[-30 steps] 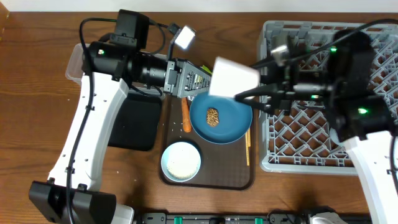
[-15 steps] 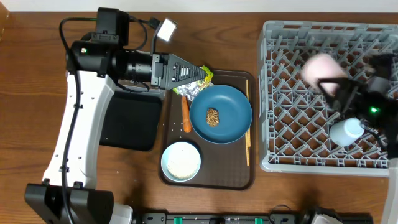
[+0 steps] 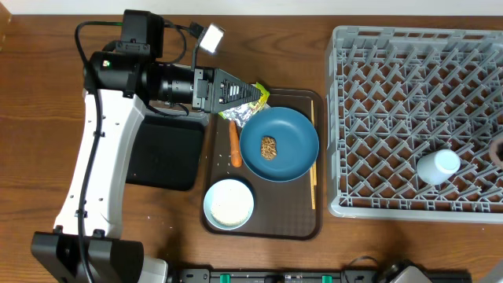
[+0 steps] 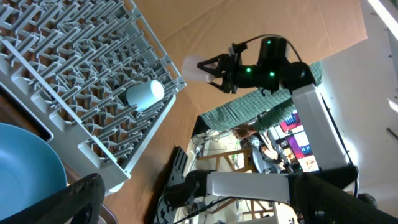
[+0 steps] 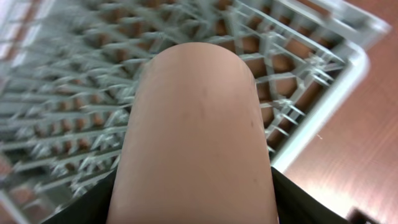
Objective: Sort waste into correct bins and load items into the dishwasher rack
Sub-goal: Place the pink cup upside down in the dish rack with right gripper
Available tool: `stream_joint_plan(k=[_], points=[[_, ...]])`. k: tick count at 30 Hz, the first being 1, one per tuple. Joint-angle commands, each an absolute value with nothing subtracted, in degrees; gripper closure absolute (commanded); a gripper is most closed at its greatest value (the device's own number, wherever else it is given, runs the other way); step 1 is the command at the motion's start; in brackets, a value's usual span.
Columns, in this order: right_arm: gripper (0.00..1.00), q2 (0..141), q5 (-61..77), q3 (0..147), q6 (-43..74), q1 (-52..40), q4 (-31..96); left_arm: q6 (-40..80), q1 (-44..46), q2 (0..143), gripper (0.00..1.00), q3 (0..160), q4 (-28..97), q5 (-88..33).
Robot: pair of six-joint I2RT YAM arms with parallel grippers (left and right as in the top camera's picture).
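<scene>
I'm keeping the left gripper [image 3: 238, 93] spread wide and empty by the crumpled silver and yellow-green wrappers [image 3: 250, 112] at the dark brown serving tray's [image 3: 302, 224] far left corner. The small light-blue cup [image 3: 437, 166] is resting in the light-grey plastic rack [image 3: 393, 79] near its front edge. The right gripper [image 4: 214, 65] is clenching the small pink cup [image 5: 196, 137], raised by the rack's right edge.

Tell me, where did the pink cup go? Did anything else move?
The right gripper carried the pink cup rightward, from above the plate across the rack to its right side, almost out of the overhead view. It still grips the cup. The left gripper pulled back a little leftward and is still open over the wrappers. The plate, bowl and carrot stayed put.
</scene>
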State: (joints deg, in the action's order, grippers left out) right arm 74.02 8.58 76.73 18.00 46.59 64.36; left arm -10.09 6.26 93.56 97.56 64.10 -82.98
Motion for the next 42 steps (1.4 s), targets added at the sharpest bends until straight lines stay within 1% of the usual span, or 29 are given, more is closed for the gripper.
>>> stream_joint_plan(k=[1, 8, 11, 18, 24, 29, 37, 42], points=[[0.44, 77.54, 7.01, 77.19, 19.92, 49.43, 65.47, -9.78, 6.13, 93.54, 0.02, 97.62, 64.23, -82.85], [0.44, 86.96, 7.81, 77.19, 19.66, 50.33, 65.73, -9.78, 6.13, 93.54, 0.02, 97.62, 64.23, -82.85], [0.44, 89.67, 10.37, 77.19, 19.66, 50.33, 64.4, -9.78, 6.13, 93.54, 0.02, 97.62, 64.25, -82.85], [0.44, 91.5, 14.13, 77.19, 19.66, 50.28, 61.95, -9.78, 6.17, 93.54, 0.02, 97.62, 64.25, -82.85], [0.43, 91.48, 20.21, 77.21, 18.2, 50.28, 60.12, -9.78, 6.17, 93.54, 0.02, 97.62, 64.25, -82.85], [0.44, 91.48, 19.4, 77.19, 18.15, 50.28, 62.19, -9.8, 6.17, 93.54, 0.02, 97.62, 64.23, -82.83], [0.44, 91.5, 8.97, 77.19, 18.2, 50.28, 64.73, -9.8, 6.17, 93.54, 0.02, 97.62, 64.25, -82.83], [0.44, 91.53, 7.33, 77.19, 18.22, 50.28, 64.14, -9.8, 6.17, 93.54, 0.02, 97.62, 64.23, -82.83]])
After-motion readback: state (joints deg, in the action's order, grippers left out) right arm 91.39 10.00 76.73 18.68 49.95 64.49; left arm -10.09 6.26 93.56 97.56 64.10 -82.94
